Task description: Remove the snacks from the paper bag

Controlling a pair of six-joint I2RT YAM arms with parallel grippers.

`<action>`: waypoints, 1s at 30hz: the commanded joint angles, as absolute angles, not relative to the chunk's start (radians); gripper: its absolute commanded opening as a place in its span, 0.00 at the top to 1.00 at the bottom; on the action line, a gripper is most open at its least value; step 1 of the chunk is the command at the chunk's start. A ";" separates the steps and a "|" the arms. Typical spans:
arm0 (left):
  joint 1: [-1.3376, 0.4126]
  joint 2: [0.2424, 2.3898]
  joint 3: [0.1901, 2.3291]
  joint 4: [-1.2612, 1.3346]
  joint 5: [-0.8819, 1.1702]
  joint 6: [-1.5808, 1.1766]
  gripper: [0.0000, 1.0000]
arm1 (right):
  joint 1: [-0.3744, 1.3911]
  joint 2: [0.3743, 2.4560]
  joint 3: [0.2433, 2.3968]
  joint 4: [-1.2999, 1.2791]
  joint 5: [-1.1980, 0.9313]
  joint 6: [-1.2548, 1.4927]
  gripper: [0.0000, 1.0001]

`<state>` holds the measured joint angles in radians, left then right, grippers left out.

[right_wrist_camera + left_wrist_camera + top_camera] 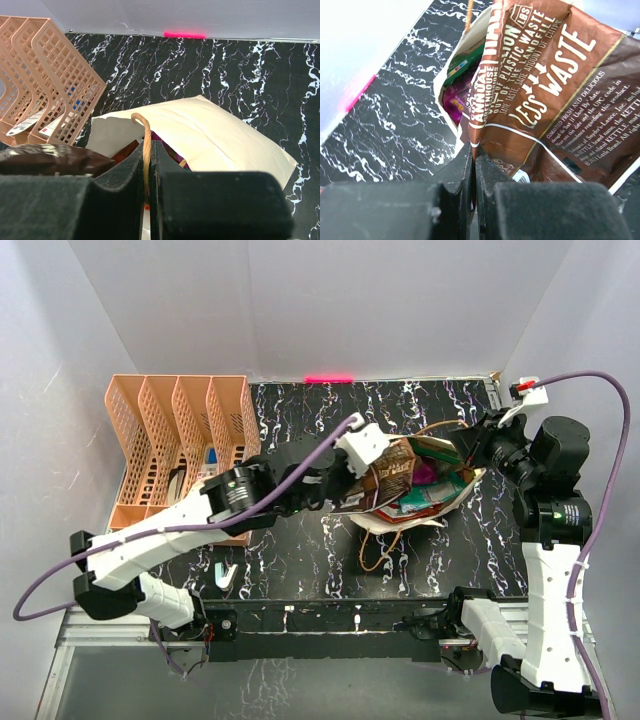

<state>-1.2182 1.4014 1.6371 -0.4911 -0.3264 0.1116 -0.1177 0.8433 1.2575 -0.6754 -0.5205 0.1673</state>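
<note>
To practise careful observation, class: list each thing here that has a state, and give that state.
Left fingers: shut on brown crisp packet.
Right fingers: shut on cord handle.
Paper bag: mouth open, packets inside.
Brown crisp packet: pinched, at the bag's mouth.
File rack: upright.

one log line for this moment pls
left gripper: shut on brown chip packet | right gripper: shut on cord handle | paper bag: upright, other snacks inside

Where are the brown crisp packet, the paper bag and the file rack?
brown crisp packet [555, 85]: left wrist view, printed panel.
paper bag [215, 135]: right wrist view, cream side.
file rack [230, 410]: top external view, lattice divider.
</note>
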 commanded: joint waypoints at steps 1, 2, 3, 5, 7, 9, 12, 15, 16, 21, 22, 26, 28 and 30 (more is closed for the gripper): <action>-1.213 1.273 1.658 -0.652 -0.401 0.028 1.00 | -0.115 0.811 1.243 -0.603 -0.511 0.178 0.92; -1.213 1.253 1.640 -0.671 -0.432 0.040 1.00 | -0.115 0.810 1.239 -0.603 -0.512 0.177 0.92; -1.213 1.229 1.617 -0.683 -0.490 0.063 1.00 | -0.115 0.810 1.236 -0.603 -0.512 0.175 0.92; -1.212 1.170 1.547 -0.668 -0.552 0.125 1.00 | -0.115 0.807 1.232 -0.603 -0.512 0.171 0.92; -1.212 1.109 1.461 -0.616 -0.611 0.182 1.00 | -0.115 0.807 1.233 -0.603 -0.507 0.166 0.92; -1.203 1.052 1.360 -0.510 -0.653 0.272 1.00 | -0.115 0.810 1.241 -0.605 -0.487 0.161 0.92; -1.176 1.020 1.227 -0.351 -0.678 0.380 1.00 | -0.114 0.826 1.267 -0.618 -0.443 0.166 0.92; -1.067 1.029 1.114 -0.137 -0.577 0.467 1.00 | -0.115 0.837 1.289 -0.623 -0.405 0.183 0.92; -1.011 1.034 1.067 -0.056 -0.526 0.513 1.00 | -0.115 0.837 1.295 -0.621 -0.404 0.186 0.92; -0.819 1.113 0.877 0.277 -0.292 0.682 1.00 | -0.115 0.830 1.313 -0.613 -0.412 0.189 0.92; -0.792 1.155 0.886 0.290 -0.269 0.708 1.00 | -0.115 0.829 1.319 -0.616 -0.413 0.188 0.92; -0.713 1.308 0.928 0.355 -0.168 0.795 1.00 | -0.114 0.826 1.335 -0.627 -0.408 0.180 0.92; -0.688 1.339 0.921 0.364 -0.067 0.826 1.00 | -0.115 0.823 1.334 -0.627 -0.410 0.179 0.92; -0.683 1.363 0.939 0.246 0.031 0.836 1.00 | -0.115 0.822 1.332 -0.625 -0.414 0.180 0.92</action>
